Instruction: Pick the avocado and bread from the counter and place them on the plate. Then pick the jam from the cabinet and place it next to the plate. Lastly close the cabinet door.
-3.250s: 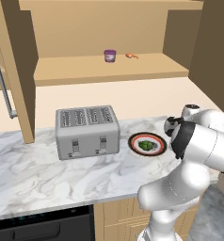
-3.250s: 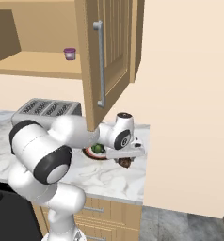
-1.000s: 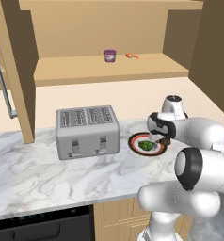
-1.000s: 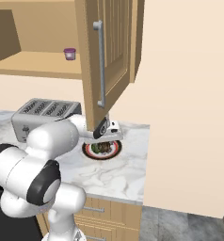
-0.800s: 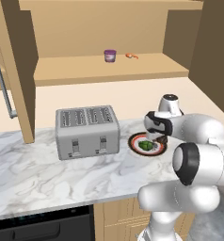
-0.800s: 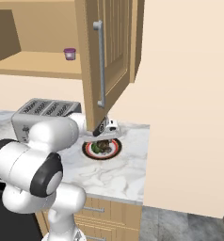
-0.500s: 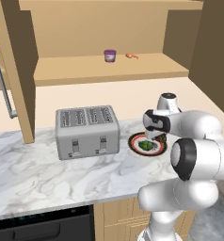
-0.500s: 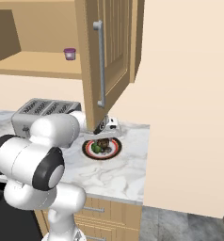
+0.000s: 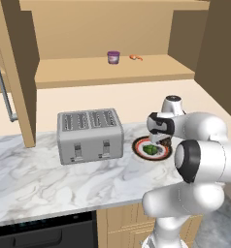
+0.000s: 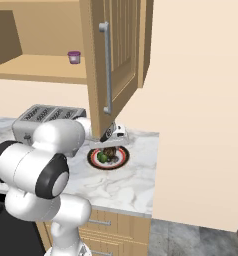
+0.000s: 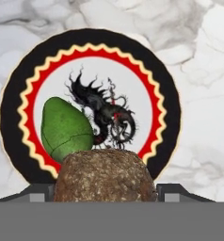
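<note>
- Left base view: the end effector hangs just above the plate, which sits on the bench toward its right end, near the back edge. The avocado lies on the plate. The toaster stands to the plate's left, apart from it. Up on the cabinet shelf, the jam stands beside a tiny orange item (both toward the shelf's middle).
- Right base view: the plate lies on the bench near the back edge, under the open cabinet door with its silver handle. The avocado is on the plate's left part, the bread just beside it under the end effector. The jam is on the shelf.
- Hand view: the bread sits between the two dark tips of the end effector, which stand apart at either side of it (whether they press on it I cannot tell). The avocado rests on the plate, partly hidden behind the bread's left upper edge.
</note>
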### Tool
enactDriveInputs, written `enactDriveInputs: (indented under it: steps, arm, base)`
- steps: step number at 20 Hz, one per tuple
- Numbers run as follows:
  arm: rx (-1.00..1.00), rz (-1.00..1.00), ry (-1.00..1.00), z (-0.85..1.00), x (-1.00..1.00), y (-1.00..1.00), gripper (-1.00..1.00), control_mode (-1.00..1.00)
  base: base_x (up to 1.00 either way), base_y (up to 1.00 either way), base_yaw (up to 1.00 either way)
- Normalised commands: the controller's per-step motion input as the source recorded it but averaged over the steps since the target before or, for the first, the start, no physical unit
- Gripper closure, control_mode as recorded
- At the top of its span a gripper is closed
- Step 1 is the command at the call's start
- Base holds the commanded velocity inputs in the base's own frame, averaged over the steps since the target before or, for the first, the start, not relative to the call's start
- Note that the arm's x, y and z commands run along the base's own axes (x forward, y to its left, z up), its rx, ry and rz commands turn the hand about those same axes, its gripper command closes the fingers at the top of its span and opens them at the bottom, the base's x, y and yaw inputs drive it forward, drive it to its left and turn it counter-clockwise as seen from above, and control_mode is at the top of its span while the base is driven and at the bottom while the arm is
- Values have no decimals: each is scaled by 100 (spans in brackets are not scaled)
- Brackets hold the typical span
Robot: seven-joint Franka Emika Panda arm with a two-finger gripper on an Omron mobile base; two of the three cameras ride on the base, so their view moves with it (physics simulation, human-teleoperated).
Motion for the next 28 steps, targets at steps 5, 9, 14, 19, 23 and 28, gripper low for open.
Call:
enactDriveInputs:
  steps: [5, 9, 14, 19, 23, 28]
  arm:
    - [0, 0, 0, -10, 1, 0, 100, -100]
    - [0, 0, 0, -12, 7, 0, 100, -100]
    - [0, 0, 1, -14, 10, 0, 100, -100]
    - [0, 0, 1, -12, 12, 0, 100, -100]
    - [0, 0, 3, -13, 13, 0, 100, -100]
    - [0, 0, 3, -14, 14, 1, 100, -100]
  base:
    - [0, 0, 0]
    - [0, 0, 0]
    - [0, 0, 0]
    - [0, 0, 0]
    - [0, 0, 0]
    - [0, 0, 0]
